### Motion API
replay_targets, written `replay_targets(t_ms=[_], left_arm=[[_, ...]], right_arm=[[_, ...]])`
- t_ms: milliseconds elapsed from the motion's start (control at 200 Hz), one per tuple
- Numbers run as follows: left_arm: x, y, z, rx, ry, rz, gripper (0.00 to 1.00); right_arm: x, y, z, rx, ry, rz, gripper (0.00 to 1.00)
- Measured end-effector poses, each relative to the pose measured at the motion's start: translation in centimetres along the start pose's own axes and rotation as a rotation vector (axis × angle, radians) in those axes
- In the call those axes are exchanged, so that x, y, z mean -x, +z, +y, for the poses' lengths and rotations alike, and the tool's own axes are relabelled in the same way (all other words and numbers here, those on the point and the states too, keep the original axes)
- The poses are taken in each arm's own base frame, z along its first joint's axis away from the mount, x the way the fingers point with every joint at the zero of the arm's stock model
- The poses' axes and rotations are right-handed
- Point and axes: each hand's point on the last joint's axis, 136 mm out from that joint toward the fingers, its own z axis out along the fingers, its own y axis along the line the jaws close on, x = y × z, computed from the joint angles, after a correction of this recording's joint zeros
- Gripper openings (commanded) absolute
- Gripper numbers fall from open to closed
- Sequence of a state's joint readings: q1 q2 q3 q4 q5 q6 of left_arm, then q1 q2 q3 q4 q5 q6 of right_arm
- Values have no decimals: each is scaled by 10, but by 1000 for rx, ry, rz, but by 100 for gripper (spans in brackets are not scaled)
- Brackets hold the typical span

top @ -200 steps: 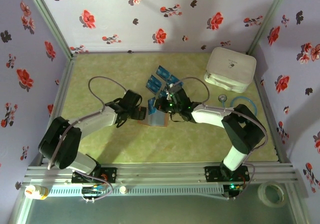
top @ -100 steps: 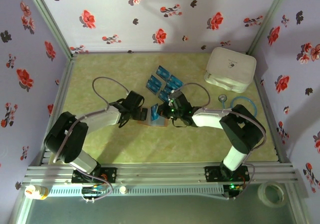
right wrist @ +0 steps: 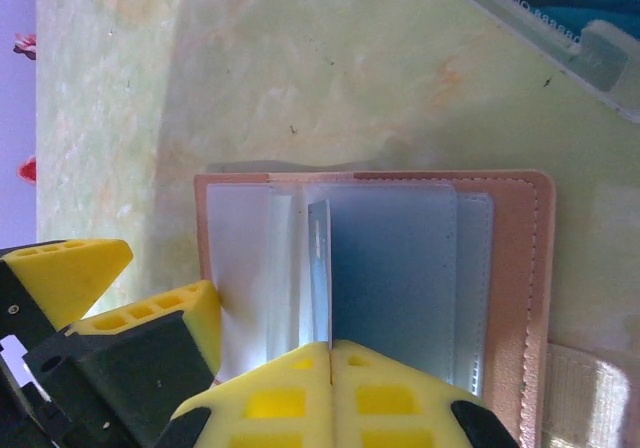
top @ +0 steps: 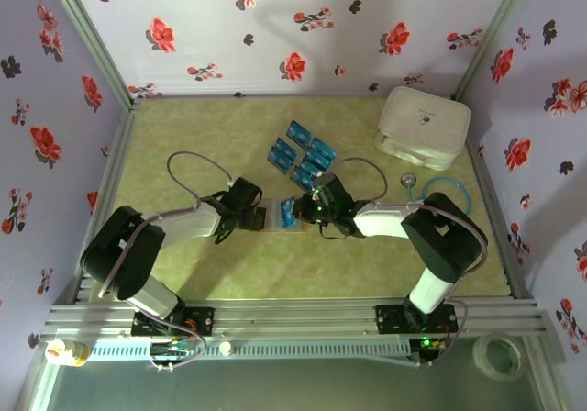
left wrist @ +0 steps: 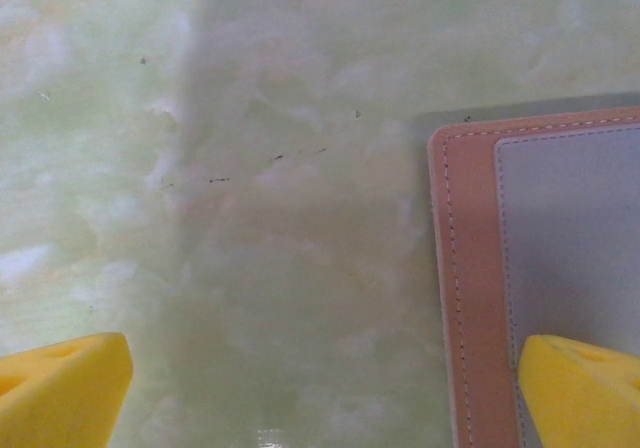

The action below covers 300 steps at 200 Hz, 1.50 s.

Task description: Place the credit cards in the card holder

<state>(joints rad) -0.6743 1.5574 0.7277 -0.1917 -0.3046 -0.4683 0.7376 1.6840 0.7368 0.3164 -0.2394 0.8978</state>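
The brown card holder (top: 272,218) lies open on the green table between my two grippers. My right gripper (right wrist: 330,348) is shut on one blue credit card (right wrist: 320,268), held on edge with its far end at the clear sleeves of the card holder (right wrist: 520,268). My left gripper (left wrist: 325,393) is open, one yellow fingertip (left wrist: 585,388) over the card holder's (left wrist: 470,268) left side and the other over bare table. That left fingertip (right wrist: 160,318) also shows beside the sleeves. Several more credit cards (top: 303,151) lie just beyond the card holder.
A big white rounded box (top: 424,125) stands at the back right. A blue ring (top: 448,189) and a small round piece (top: 408,181) lie in front of it. Flowered walls close in the table on three sides.
My right gripper has come down and nearer with the card, from above the card holder to its sleeves. My left gripper has come down over the card holder's edge.
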Motion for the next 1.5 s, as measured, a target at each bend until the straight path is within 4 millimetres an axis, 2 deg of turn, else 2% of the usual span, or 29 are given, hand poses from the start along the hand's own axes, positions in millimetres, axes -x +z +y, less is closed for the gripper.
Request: replay_targets(t_ms=[410,580,680,835,930,1265,1500], left_arm=[[-1,-1,1,1,-27,-11,100],[-2,-8,4,8,-18,5,100],[10,-18,1,-1,-14,-13,100],[39,-36,-7,-32,-6,-76,100],[46,-40,-11,-45,7,-89,100],[36,-40,-18,-55,67,-63,100],[18,-25,-14,-28,86,-8,100]], right_arm=[[2,-2,-10,-30,-15,-6,0],[3,-4,-13,-42,-21,-4,0],[3,-4,-17,-53,-27,0,0],[3,-5,-20,-66,-49,7,0],[4,-5,-21,-72,-56,11,0],[8,-5,-21,-85,-89,22,0],[9,-5,-16,-71,-95,31,0]])
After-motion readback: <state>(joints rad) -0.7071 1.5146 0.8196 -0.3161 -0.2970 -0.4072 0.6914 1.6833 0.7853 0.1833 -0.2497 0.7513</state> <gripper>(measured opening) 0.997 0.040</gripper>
